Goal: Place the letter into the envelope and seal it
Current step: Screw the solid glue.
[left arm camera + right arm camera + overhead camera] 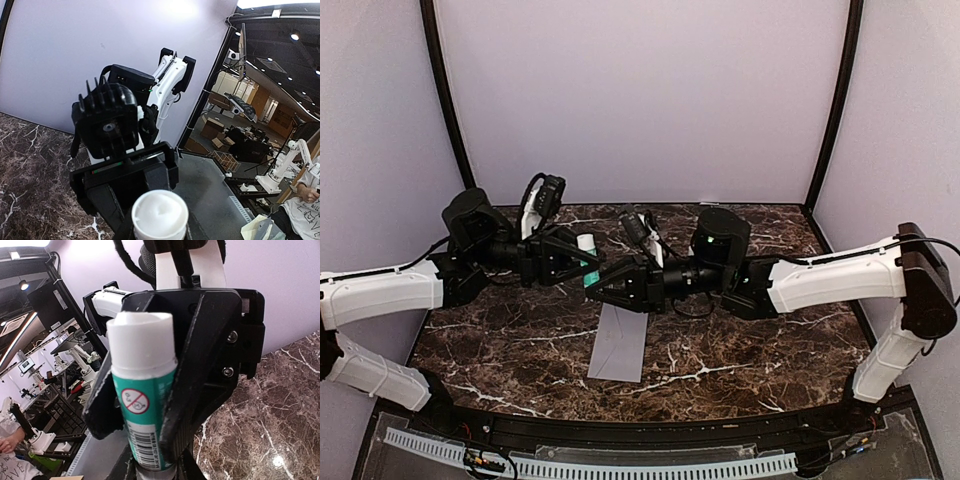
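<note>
The envelope (pixel 618 345) lies flat on the tabletop (pixel 500 350), near the front edge and just below the point where the two arms meet. The letter appears in no view; it is judged to be already inside the envelope, though this cannot be confirmed. Whether the flap is folded down cannot be told from above.

Sealing is judged to be the stage in hand. A glue stick (pixel 142 390) is held in the air above the tabletop with its white cap (pixel 141 337) on. Uncapping, gluing and pressing the flap are all left to do.

The left gripper (pixel 585 265) pinches the glue stick at mid-body, one finger on each side of the green label. The right gripper (pixel 600 287) has its tip at the stick's lower end. Its jaws bear on the stick.
</note>
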### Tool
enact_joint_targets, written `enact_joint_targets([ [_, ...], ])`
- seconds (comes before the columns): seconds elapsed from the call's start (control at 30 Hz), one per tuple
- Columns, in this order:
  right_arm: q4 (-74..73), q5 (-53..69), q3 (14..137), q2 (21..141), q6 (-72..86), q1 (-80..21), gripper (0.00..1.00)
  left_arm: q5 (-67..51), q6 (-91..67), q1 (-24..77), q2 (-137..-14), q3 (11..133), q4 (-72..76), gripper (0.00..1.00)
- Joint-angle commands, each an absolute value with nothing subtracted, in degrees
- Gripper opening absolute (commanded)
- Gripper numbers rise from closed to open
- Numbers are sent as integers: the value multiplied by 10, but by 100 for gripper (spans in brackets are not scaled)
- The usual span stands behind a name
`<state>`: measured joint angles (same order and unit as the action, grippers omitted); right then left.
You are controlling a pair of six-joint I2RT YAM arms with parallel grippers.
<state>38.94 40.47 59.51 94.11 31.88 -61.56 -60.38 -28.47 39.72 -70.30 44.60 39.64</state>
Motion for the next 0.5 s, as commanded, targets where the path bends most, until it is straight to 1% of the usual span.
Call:
enact_joint_targets([
  [0.0,405,409,611,947,317,-621,15,-600,-274,398,-698,460,393,0],
  [0.17,406,397,605,944,318,-619,5,-594,-271,398,-696,459,388,0],
  [0.37,389,356,596,923,316,-614,2,-536,-228,398,-688,468,320,0],
  [0.47,342,307,601,914,309,-610,2,-487,-207,398,-685,472,281,0],
])
